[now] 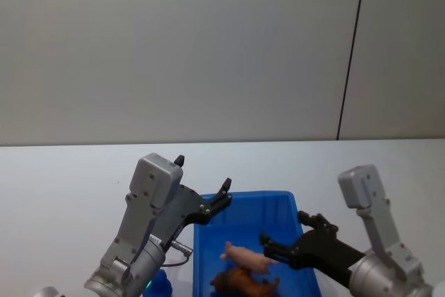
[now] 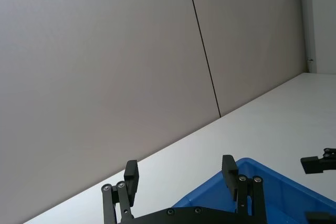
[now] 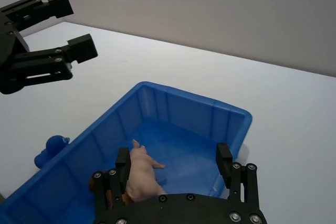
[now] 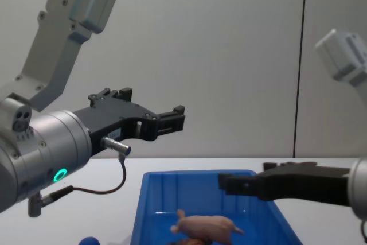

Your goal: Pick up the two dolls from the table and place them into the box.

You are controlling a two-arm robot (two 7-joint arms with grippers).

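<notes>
The pink pig (image 1: 247,259) and brown lion (image 1: 240,283) lie together in the blue box (image 1: 259,197) on the surface (image 1: 69,172). The left hand (image 1: 203,173) hangs wide open, empty, above its left rim; the right hand (image 1: 281,228), likewise open and empty, hovers over the pig.

Smooth blue plastic on the box (image 3: 195,96), a soft sheen along its thick rim, inner walls ribbed. The pink doll (image 3: 140,174) looks smooth and matt, possibly rubber, hard to call from here. The brown doll (image 1: 243,283) is smooth, moulded plastic or rubber. The surface (image 3: 157,61) is plain matt white. The left gripper (image 2: 180,167) and right gripper (image 3: 174,154) are matt black, dotted with bright metal screws; the arm housing (image 4: 74,4) is smooth grey.
</notes>
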